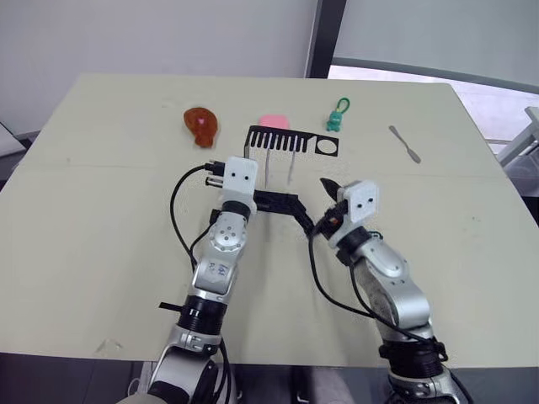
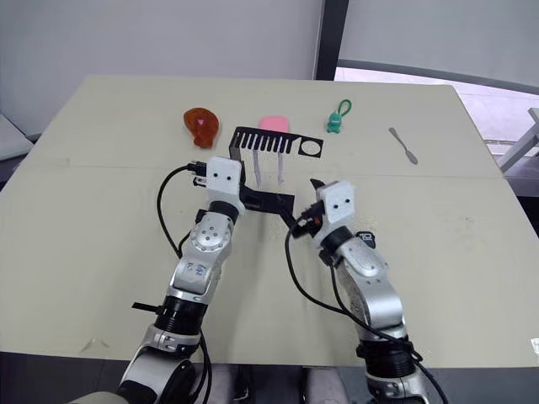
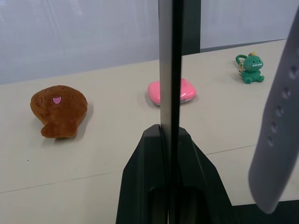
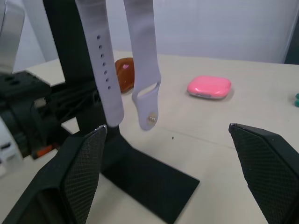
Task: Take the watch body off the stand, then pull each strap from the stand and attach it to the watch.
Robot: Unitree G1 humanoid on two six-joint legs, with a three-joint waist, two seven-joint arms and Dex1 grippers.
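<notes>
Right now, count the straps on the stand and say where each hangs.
2. Both hang from the stand's slotted top, side by side: the strap with holes nearer the upright, the strap with the pin beside it. None seems hidden.

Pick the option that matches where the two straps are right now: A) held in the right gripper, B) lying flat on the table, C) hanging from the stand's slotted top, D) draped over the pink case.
C: both pale straps hang down from the black stand, their free ends above its base, while the right gripper is open in front of them.

Beige table (image 1: 101,252): stand (image 1: 290,143), plush (image 1: 201,125), pink case (image 1: 274,123), keychain (image 1: 336,116), spatula (image 1: 405,144).
</notes>
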